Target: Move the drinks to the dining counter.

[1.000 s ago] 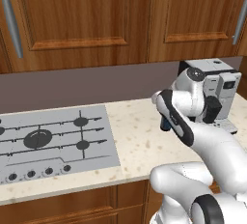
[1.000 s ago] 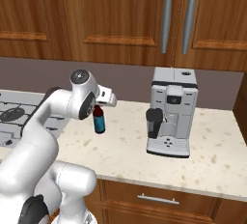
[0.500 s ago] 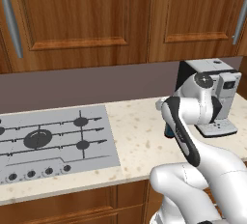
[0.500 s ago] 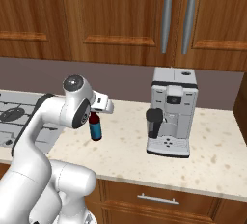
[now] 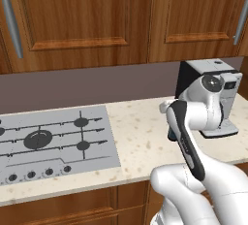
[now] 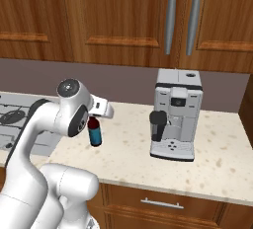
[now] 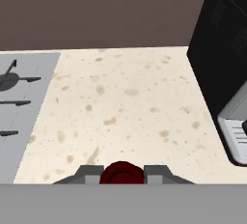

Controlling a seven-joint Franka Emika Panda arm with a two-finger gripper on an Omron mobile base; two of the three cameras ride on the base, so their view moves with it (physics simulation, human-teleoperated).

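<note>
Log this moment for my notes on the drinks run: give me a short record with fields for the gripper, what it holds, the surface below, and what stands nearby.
gripper: shut on the bottle, cap between the fingers
held item: short dark-red bottle with blue label, upright, lifted off the counter
surface below: beige speckled counter
to the arm's left: grey stovetop
to the arm's right: coffee machine, standing on the counter
behind: wooden cabinets with steel handles
task status: bottle not yet at the dining counter
</note>
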